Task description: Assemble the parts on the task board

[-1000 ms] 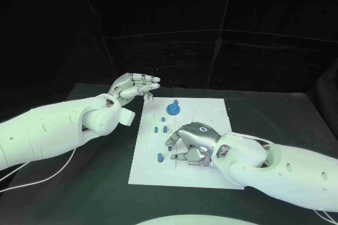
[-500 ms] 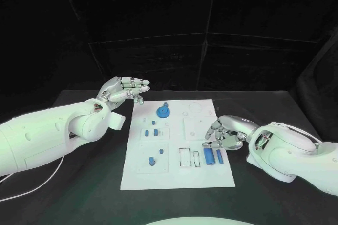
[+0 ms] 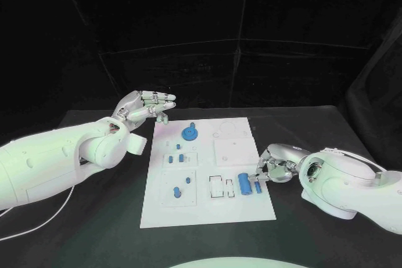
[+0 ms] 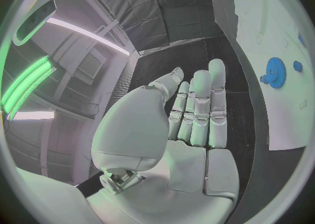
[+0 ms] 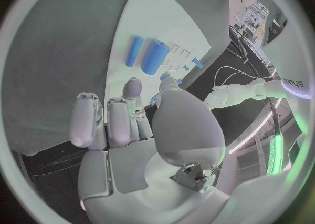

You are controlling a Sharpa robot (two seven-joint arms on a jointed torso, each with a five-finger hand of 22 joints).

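Note:
The white task board (image 3: 210, 213) lies in the middle of the black table. On it are a blue gear (image 3: 189, 132), a few small blue parts (image 3: 176, 158) and, near its right side, a thick blue cylinder (image 3: 244, 183) beside a thinner one (image 3: 257, 186). My right hand (image 3: 274, 164) hovers raised at the board's right edge, just beside the cylinders, fingers half bent and holding nothing. The right wrist view shows both cylinders (image 5: 155, 57) lying free beyond the fingers (image 5: 121, 119). My left hand (image 3: 147, 107) hovers raised beyond the board's far left corner, empty, with its fingers (image 4: 200, 105) held together.
Black table (image 3: 335, 128) surrounds the board on all sides. Empty recesses (image 3: 219, 186) lie in the board just left of the cylinders. In the left wrist view the gear (image 4: 274, 71) and board (image 4: 289, 29) lie off to the side of the hand.
The camera has shifted. My right hand has drawn back from over the board's middle to its right edge, uncovering the two blue cylinders. The left hand has kept its place.

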